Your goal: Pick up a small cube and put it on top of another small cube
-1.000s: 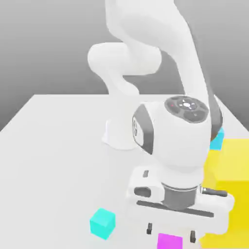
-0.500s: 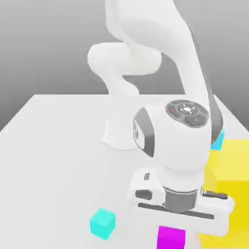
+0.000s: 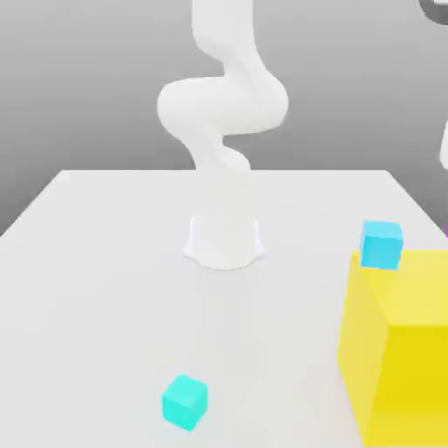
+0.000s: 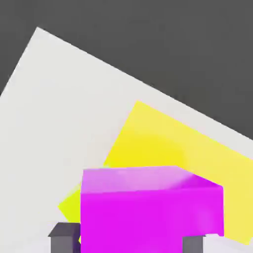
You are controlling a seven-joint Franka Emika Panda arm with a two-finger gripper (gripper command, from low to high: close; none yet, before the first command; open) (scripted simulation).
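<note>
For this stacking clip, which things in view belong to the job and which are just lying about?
Part of the job:
- magenta cube, gripped between the dark fingers of the gripper
- a second small cube to stack on: either the turquoise cube or the sky-blue cube; which one cannot be told

Lying about:
- yellow block, under the sky-blue cube
- white table

Small magenta cube (image 4: 150, 210): plain faces, clamped between fingers (image 4: 64, 236), above yellow block (image 4: 163, 143).

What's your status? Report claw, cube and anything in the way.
Claw shut on magenta cube, lifted clear of table. Yellow block directly below. Turquoise cube and sky-blue cube untouched.
</note>
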